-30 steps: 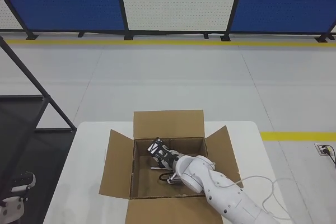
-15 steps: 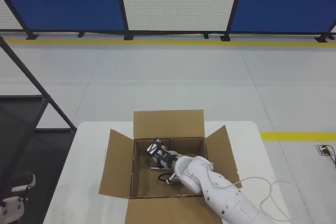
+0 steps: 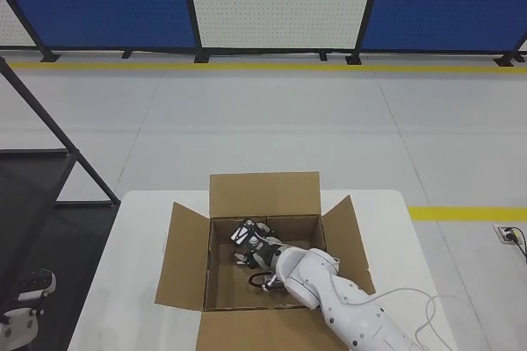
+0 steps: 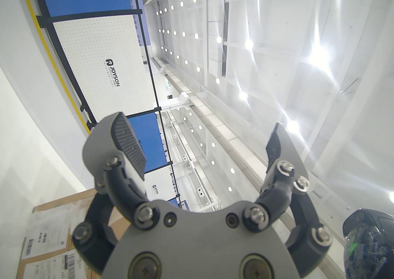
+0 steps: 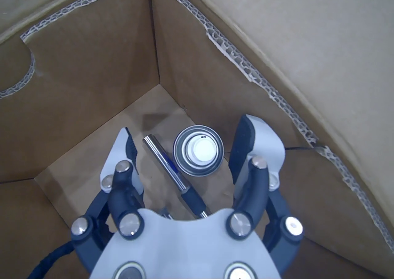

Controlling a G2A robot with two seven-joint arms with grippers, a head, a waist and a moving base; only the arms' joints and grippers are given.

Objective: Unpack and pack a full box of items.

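An open cardboard box [image 3: 263, 191] stands on the white table [image 3: 140, 254]. My right gripper [image 3: 249, 239] is down inside it near the back left corner. In the right wrist view the gripper [image 5: 187, 135] is open, its fingers on either side of an upright spray can [image 5: 198, 151] with a white nozzle, a little above it. A silver pen [image 5: 172, 166] with a black grip lies on the box floor [image 5: 92, 151] beside the can, also between the fingers. My left gripper [image 4: 200, 132] is open, holds nothing and points up at the ceiling.
The box walls [image 5: 92, 77] are close to the right gripper only at the back left corner. The four flaps are folded outward. Behind the left gripper are a labelled carton [image 4: 52, 231] and a dark plastic-wrapped object [image 4: 366, 240]. A black rack [image 3: 35, 167] stands left of the table.
My right gripper has opened and stayed almost in place. The box has not moved.
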